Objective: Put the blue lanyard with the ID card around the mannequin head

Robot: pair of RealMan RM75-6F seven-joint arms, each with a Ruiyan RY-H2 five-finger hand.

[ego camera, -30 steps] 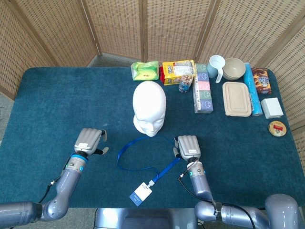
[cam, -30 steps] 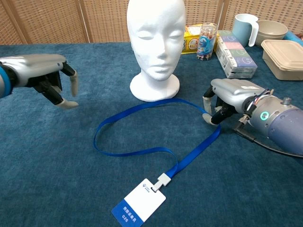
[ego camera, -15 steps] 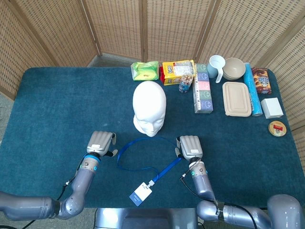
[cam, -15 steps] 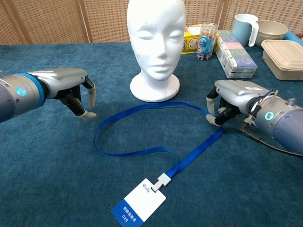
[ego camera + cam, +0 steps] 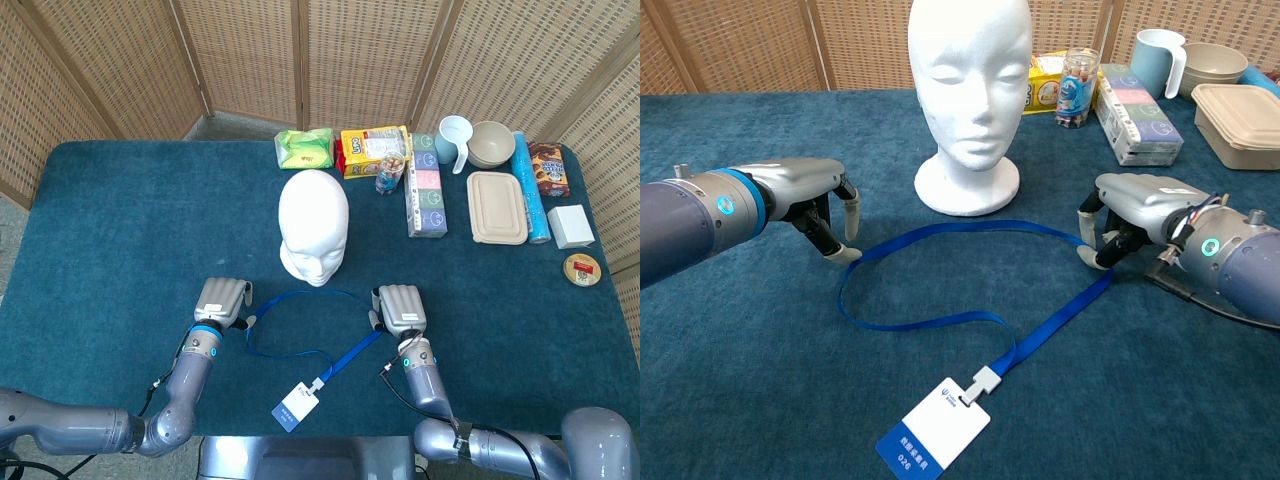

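A table [image 5: 120,230] covered in dark teal cloth is seen. On it a white mannequin head [image 5: 314,226] is stood upright, and a blue lanyard [image 5: 300,325] with its ID card [image 5: 293,408] is laid flat in front. Along the far edge snack packets [image 5: 372,149], a mug [image 5: 454,139], a bowl [image 5: 491,143] and a lidded box [image 5: 497,207] are set.

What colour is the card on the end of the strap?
The card is white on top with a blue band at the bottom; the chest view shows it best.

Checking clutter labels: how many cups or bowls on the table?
2. A pale blue cup sits at the back right beside a beige bowl, both behind the lidded beige container. Nothing appears hidden.
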